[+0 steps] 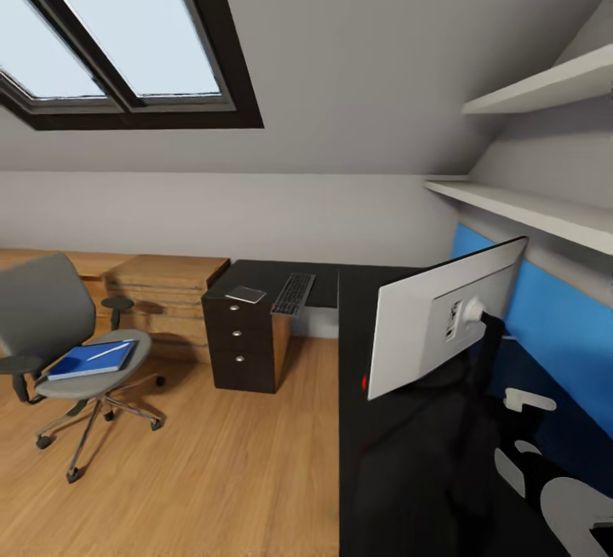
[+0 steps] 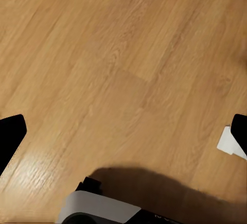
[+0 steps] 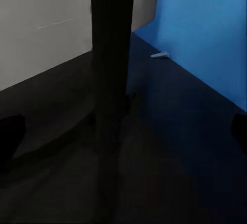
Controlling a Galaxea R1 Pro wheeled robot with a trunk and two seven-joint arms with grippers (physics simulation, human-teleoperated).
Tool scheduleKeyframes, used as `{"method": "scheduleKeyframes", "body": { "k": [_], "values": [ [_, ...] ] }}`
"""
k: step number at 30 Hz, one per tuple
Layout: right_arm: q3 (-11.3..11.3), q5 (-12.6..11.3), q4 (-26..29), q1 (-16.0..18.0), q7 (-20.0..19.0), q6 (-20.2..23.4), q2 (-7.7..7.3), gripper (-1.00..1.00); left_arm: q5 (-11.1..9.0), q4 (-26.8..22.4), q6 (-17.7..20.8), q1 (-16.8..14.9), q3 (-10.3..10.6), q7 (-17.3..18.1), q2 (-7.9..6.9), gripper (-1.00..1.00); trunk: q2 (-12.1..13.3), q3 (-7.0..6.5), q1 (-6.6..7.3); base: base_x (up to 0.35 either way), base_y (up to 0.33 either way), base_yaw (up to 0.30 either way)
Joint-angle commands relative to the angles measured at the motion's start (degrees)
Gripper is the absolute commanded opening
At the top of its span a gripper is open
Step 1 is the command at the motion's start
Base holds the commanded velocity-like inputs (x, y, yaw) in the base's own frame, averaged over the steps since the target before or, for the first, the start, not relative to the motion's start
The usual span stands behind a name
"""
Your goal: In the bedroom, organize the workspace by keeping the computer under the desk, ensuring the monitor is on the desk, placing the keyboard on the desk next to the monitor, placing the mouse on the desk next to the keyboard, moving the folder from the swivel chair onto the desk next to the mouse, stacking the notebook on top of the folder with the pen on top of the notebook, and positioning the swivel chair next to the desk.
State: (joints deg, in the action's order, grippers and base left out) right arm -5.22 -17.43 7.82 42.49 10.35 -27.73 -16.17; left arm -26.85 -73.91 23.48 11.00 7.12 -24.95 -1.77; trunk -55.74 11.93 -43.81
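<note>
The large flat monitor with pale silver back [image 1: 447,318] stands on the black-topped L-shaped table [image 1: 400,472], as required. The long dark grey keyboard [image 1: 294,293] overhangs the table's far wing beside a thin light grey notebook [image 1: 245,294]. The bright blue folder [image 1: 89,359] (with a thin white pen [image 1: 109,352] on it) lies on the grey swivel chair [image 1: 60,344], awaiting transfer. Left end effector [image 2: 123,131] hangs released over the light wood floor [image 2: 123,64]; right end effector [image 3: 123,131] is released above the table, grasping nothing.
</note>
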Motion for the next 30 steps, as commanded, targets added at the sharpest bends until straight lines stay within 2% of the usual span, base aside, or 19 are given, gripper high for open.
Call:
{"method": "scheduleKeyframes", "body": {
  "k": [1, 6, 8, 9, 11, 16, 17, 23, 24, 26, 27, 30],
  "values": [
    [-0.46, -0.35, -0.02, 0.05, 0.28, -0.17, 0.07, 1.0, -0.57, -0.09, 0.07, -0.02, 0.17, -0.54, -0.08, 1.0, -0.06, 0.07, 0.02, -0.273, 0.224, 0.0],
    [-0.45, -0.46, 0.05, 0.05, 0.37, -0.6, 0.74, 1.0, -0.57, -0.09, 0.08, -0.02, 0.17, -0.54, -0.08, 1.0, -0.06, 0.07, 0.02, -0.272, 0.226, 0.0],
    [-0.43, -0.51, 0.1, 0.05, 0.58, -0.71, 1.49, 1.0, -0.57, -0.09, 0.08, -0.02, 0.17, -0.54, -0.08, 1.0, -0.06, 0.07, 0.02, -0.272, 0.226, 0.0],
    [-0.38, -0.46, 0.41, 0.05, 0.86, -0.77, 2.88, 1.0, -0.57, -0.09, 0.08, -0.02, 0.17, -0.55, -0.08, 1.0, -0.06, 0.07, 0.02, -0.265, 0.221, 0.0],
    [-0.26, -0.44, 1.32, 0.05, 0.97, -0.74, 3.53, 1.0, -0.57, -0.09, 0.08, -0.02, 0.17, -0.59, -0.08, 1.0, -0.06, 0.07, 0.02, -0.219, 0.18, 0.0],
    [0.05, -0.64, 3.62, 0.05, 1.13, -0.28, 3.96, 1.0, -0.53, -0.09, 0.08, -0.02, 0.17, -0.62, -0.08, 1.0, -0.06, 0.07, 0.02, -0.072, 0.058, 0.0],
    [0.19, -0.92, 6.26, 0.05, 1.12, 7.41, 3.93, 1.0, -0.49, -0.09, 0.08, -0.02, 0.17, -0.91, -0.02, 1.0, 0.34, -0.11, 0.24, -0.003, 0.002, 0.0],
    [0.45, -2.36, 15.79, -0.22, 1.08, 22.42, 3.49, 1.0, -0.49, -0.09, 0.08, -0.02, 0.17, -1.04, 0.08, 1.0, 2.74, -1.19, 1.55, -0.001, 0.001, 0.0],
    [0.55, -3.53, 18.33, -0.49, 1.08, 26.85, 3.11, 1.0, -0.49, -0.09, 0.08, -0.02, 0.17, -1.05, 0.09, 1.0, 3.15, -1.37, 1.77, 0.0, 0.0, 0.0],
    [0.62, -5.18, 20.92, -0.89, 1.08, 31.28, 2.65, 1.0, -0.49, -0.09, 0.08, -0.02, 0.17, -1.06, 0.09, 1.0, 3.95, -1.73, 2.21, 0.0, 0.0, 0.0],
    [0.7, -10.46, 28.13, -3.03, 1.08, 40.2, 1.37, 1.0, -0.49, -0.09, 0.08, -0.02, 0.17, -1.1, 0.08, 1.0, 4.35, -1.91, 2.43, 0.0, 0.0, 0.0],
    [0.73, -13.04, 33.21, -5.33, 1.11, 43.44, 0.57, 1.0, -0.49, -0.09, 0.08, -0.02, 0.17, -1.12, 0.09, 1.0, 5.55, -2.45, 3.09, 0.0, 0.0, 0.0]
  ]
}}
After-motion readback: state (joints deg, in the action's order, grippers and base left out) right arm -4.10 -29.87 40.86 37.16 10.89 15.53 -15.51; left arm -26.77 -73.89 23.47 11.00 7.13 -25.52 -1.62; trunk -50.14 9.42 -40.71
